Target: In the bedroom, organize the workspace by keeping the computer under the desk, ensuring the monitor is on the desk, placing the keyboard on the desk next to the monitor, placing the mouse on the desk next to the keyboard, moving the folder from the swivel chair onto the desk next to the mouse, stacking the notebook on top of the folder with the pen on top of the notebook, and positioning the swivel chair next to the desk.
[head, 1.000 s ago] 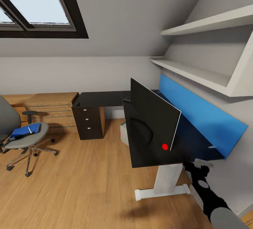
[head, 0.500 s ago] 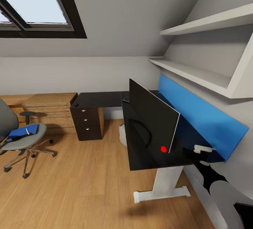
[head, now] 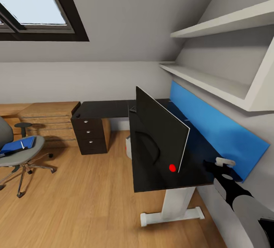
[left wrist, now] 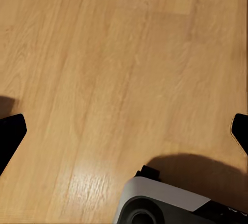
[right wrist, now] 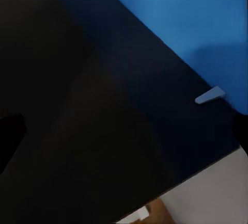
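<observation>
Rightward camera drift shifts everything left; the right gripper [head: 223,163] has risen beside the desk [head: 152,181], fingers spread wide. The monitor [head: 160,128] stands on the desk, the swivel chair [head: 15,152] well apart.

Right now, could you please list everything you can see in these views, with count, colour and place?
L-shaped black-topped desk: one, against the wall, blue back panel.
Wide black flat-screen monitor: one, on the desk, red dot at lower corner.
Grey upholstered swivel chair: one, far left on the floor.
Blue flat items: on the chair seat, count unclear.
Thin white pen: one, on the blue items.
Light grey computer: one, under the desk, mostly hidden.
Light-wood cabinet: one, left of the drawers.
White shelves: two, above the desk.
Skylight window: one, upper left.
Right gripper: open, over the desk's near end.
Left gripper: open, above wood floor.
</observation>
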Controlling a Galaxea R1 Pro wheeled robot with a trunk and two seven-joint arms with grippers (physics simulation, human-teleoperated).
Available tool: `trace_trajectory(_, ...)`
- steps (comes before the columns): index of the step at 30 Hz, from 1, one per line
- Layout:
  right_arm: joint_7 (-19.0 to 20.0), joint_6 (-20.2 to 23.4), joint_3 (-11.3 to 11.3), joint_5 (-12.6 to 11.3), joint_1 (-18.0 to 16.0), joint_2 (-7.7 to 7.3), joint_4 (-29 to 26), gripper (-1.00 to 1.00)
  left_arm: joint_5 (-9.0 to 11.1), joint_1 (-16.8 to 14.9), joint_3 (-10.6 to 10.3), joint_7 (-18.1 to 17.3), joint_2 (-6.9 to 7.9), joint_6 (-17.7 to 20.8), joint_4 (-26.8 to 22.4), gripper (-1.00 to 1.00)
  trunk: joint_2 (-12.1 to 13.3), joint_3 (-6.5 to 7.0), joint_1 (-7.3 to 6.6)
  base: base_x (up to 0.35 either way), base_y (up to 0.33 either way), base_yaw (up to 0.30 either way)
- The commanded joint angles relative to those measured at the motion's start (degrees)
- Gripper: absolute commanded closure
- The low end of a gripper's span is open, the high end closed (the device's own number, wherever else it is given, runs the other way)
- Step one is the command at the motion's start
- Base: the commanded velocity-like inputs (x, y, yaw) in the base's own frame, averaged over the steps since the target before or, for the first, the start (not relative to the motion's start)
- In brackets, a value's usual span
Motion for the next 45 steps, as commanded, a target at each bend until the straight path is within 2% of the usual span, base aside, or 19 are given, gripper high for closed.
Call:
trace_trajectory(1, -0.01, -0.27, 0.12, -0.73, -0.06, -0.01, 0.09, -1.00, 0.52, -0.06, -0.45, 0.39, 0.04, -0.26, 0.01, -1.00, -0.11, -0.12, 0.06, 0.209, -0.192, 0.000)
trace_trajectory(12, 1.72, -0.43, 0.28, -0.91, -0.06, 0.16, 0.25, -1.00, 0.52, -0.07, -0.36, 0.40, 0.05, -0.27, 0.01, -1.00, -0.11, -0.12, 0.06, 0.195, -0.051, 0.000)
trace_trajectory(16, 5.92, -0.45, 0.35, -0.65, -0.06, 0.11, 0.39, -1.00, 0.52, -0.05, -0.36, 0.40, 0.05, -0.27, 0.01, -1.00, -0.11, -0.12, 0.06, 0.102, -0.002, 0.000)
trace_trajectory(18, 11.32, -0.97, 0.37, -0.45, -0.06, 0.10, 0.55, -1.00, 0.52, -0.07, -0.36, 0.34, 0.02, -0.29, 0.01, -1.00, -0.11, -0.12, 0.06, 0.217, 0.000, 0.000)
trace_trajectory(19, 12.32, -1.08, 0.39, -0.42, -0.06, 0.12, 0.56, -1.00, 0.52, -0.07, -0.36, 0.33, 0.01, -0.28, 0.01, -1.00, -0.11, -0.12, 0.06, 0.265, 0.000, 0.000)
trace_trajectory(22, 18.59, -1.61, 0.47, -0.17, -0.06, 0.23, 0.68, -1.00, 0.53, -0.06, -0.30, 0.37, 0.03, -0.28, 0.01, -1.00, -0.11, -0.12, 0.06, 0.159, 0.000, 0.000)
trace_trajectory(25, 20.59, -2.81, 0.68, 0.30, -0.01, 0.68, 0.65, -1.00, 0.56, -0.07, -0.28, 0.37, 0.04, -0.27, 0.01, -1.00, -0.11, -0.12, 0.06, 0.054, 0.000, 0.000)
trace_trajectory(30, 21.17, -5.35, 0.80, 0.82, 0.07, 2.56, 0.65, -1.00, 0.54, -0.07, -0.27, 0.39, 0.04, -0.27, 0.01, -1.00, -0.11, -0.12, 0.06, 0.019, 0.000, 0.000)
trace_trajectory(31, 20.96, -6.05, 0.81, 0.94, 0.09, 3.53, 0.68, -1.00, 0.53, -0.07, -0.27, 0.38, 0.04, -0.27, 0.01, -1.00, -0.11, -0.12, 0.06, 0.008, 0.000, 0.000)
trace_trajectory(37, 18.83, -7.06, 0.87, 1.19, 0.15, 5.75, 0.77, -1.00, 0.52, -0.07, -0.27, 0.39, -0.05, -0.31, 0.01, -1.00, -0.11, -0.12, 0.06, 0.004, 0.000, 0.017)
trace_trajectory(45, 18.01, -7.52, 0.91, 1.34, 0.28, 6.54, 2.09, -1.00, 0.52, -0.06, -0.27, 0.39, -0.05, -0.28, 0.01, -1.00, -0.11, 0.08, 0.06, 0.001, 0.000, 0.184)
